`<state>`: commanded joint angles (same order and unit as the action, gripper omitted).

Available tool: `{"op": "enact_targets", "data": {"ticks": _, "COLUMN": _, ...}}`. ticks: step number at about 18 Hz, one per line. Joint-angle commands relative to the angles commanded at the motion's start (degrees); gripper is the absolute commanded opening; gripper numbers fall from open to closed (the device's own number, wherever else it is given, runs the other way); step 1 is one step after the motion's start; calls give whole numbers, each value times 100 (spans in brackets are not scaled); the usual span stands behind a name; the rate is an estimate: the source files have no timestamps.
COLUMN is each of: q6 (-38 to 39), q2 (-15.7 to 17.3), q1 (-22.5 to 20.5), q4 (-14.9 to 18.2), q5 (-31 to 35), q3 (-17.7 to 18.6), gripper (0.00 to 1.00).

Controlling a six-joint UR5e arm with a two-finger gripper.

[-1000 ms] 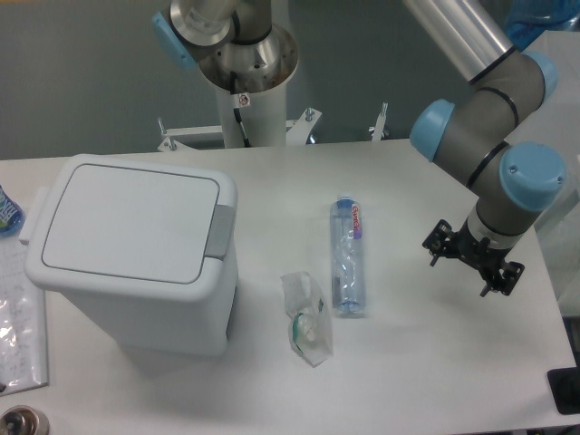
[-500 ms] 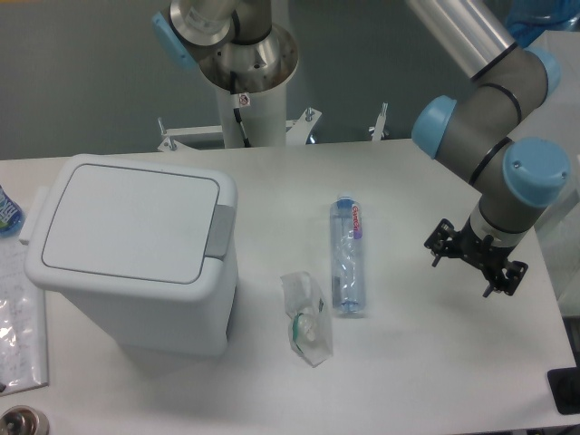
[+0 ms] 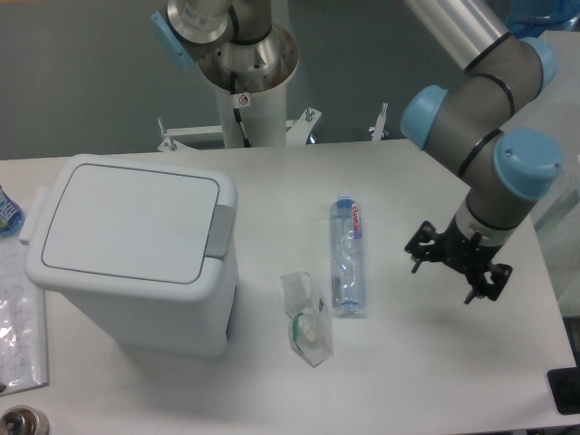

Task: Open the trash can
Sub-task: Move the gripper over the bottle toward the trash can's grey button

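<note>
The trash can (image 3: 136, 272) stands on the left of the white table, a boxy white bin with its flat lid (image 3: 131, 222) lying shut. A grey push tab (image 3: 217, 232) sits on the rim at the lid's right edge. My gripper (image 3: 455, 263) hangs over the right part of the table, far to the right of the can and touching nothing. It points down beneath the grey and blue wrist, and its black fingers show, spread open.
A clear plastic bottle (image 3: 347, 256) lies lengthwise between can and gripper, with a crumpled clear wrapper (image 3: 306, 317) beside it. Papers in a plastic sleeve (image 3: 18, 308) lie at the left edge. The robot's base column (image 3: 245, 63) stands behind the table. A black object (image 3: 564, 390) sits bottom right.
The arm's wrist and gripper have shifted a little to the left, toward the bottle. The trash can and its lid have not moved.
</note>
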<state>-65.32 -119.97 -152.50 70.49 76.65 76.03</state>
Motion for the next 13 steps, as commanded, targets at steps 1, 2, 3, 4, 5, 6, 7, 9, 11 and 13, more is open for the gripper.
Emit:
{"op": "enact_targets", "data": {"ticks": 1, "q6": 184, "q2": 9, "q1": 62, "q4": -9, "q5": -96, "q3": -35, "gripper": 100}}
{"op": "enact_targets", "data": {"ticks": 2, "q6": 369, "q2": 18, "q1": 97, "q4": -9, "q5": -211, "q3": -88, "gripper": 100}}
{"op": "enact_targets", "data": {"ticks": 3, "q6": 527, "q2": 27, "q1": 124, "q4": -9, "q5": -351, "q3": -132, "gripper": 100}}
{"op": "enact_targets", "data": {"ticks": 4, "q6": 677, "q2": 122, "q1": 141, "q4": -9, "q5": -500, "q3": -167, "gripper": 100}}
{"op": "enact_targets", "data": {"ticks": 5, "q6": 818, "q2": 254, "q1": 150, "q4": -9, "q5": -667, "q3": -176, "gripper": 100}}
{"op": "enact_targets", "data": {"ticks": 6, "q6": 958, "q2": 342, "q1": 168, "q4": -9, "q5": -843, "q3": -167, "gripper": 100}}
{"op": "enact_targets", "data": {"ticks": 7, "q6": 1090, "q2": 430, "q1": 176, "q4": -9, "q5": -1010, "q3": -176, "gripper": 100}}
{"op": "enact_targets", "data": {"ticks": 9, "q6": 1301, "q2": 632, "q1": 185, "q4": -9, "q5": -1361, "q3": -176, "gripper": 100}}
{"op": "enact_targets", "data": {"ticks": 11, "q6": 1530, "q2": 791, "q1": 281, "q4": -35, "q5": -1608, "q3": -176, "gripper": 100}}
{"op": "enact_targets", "data": {"ticks": 13, "q6": 1750, "q2": 905, "q1": 387, "q4": -44, "q5": -1723, "q3": -167, "gripper": 100}}
